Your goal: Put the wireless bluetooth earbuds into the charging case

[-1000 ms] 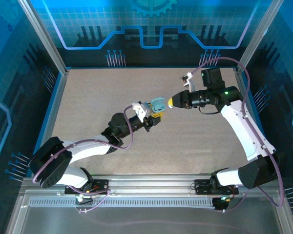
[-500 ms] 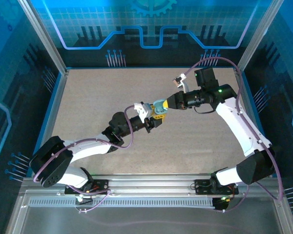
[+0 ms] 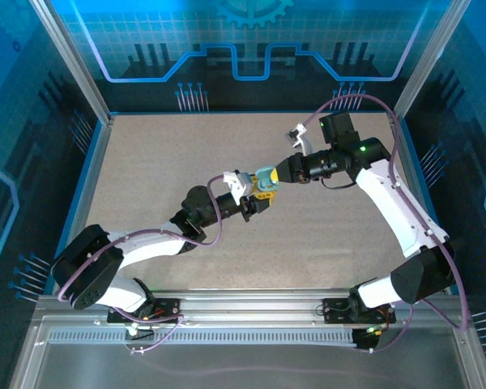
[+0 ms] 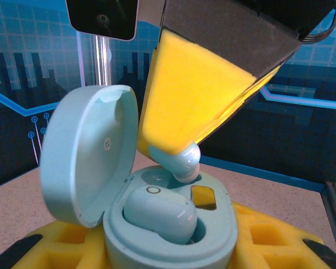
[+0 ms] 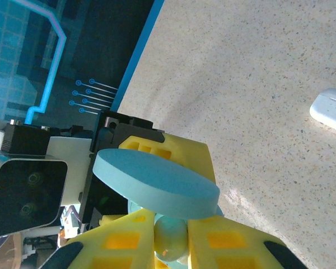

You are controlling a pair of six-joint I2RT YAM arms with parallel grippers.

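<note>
Right end effector (image 3: 278,173) has advanced to the case (image 4: 157,246), half hiding its earbud (image 4: 179,161).

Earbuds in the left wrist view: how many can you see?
2: a seated earbud in the open charging case, and a second earbud pinched between the right fingers above it.

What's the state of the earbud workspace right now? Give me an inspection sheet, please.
Surface: speckled tan table, no spills seen.
Job's things: light blue charging case, lid open; seated earbud in one well; held earbud at the other well's mouth, not yet seated.
Clutter: white case lying on the table, apart from the arms.
Grippers: left gripper shut on the charging case; right gripper shut on the held earbud.
Cables: purple cables loop along both arms, clear of the case.
Surroundings: blue printed enclosure walls.
</note>
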